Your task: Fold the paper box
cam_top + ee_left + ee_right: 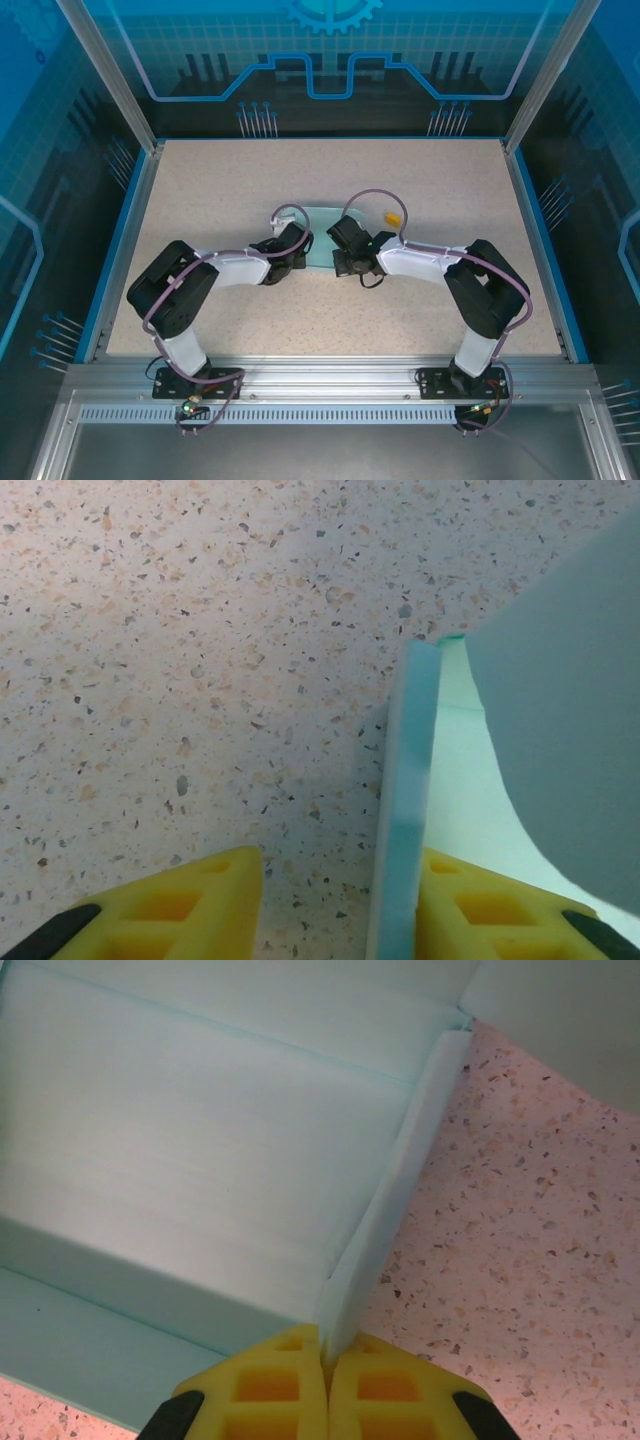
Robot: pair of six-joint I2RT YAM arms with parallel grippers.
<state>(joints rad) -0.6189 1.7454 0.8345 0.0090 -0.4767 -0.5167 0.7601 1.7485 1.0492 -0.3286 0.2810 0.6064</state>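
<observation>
1. Presently the right gripper is clenched. Its yellow fingers meet on the thin upright end wall of the paper box, at the corner nearest the wrist camera.
2. Left gripper: released. Its fingers stand apart and straddle another raised wall of the box. That wall lies just beside one finger, with bare table between it and the other.
3. Location: seen from above, the box lies mid-table between the two grippers and is partly hidden by them. A small orange object sits near its far right corner, not touching it.
4. Step in hand, as judged: raising and setting the side walls. The floor and at least two walls are up, and a loose flap leans over the left side.
5. Next move, as judged: the left jaws must close on or press their wall while the right holds the corner square. Thin card creases easily, so light pressure is advised.
</observation>
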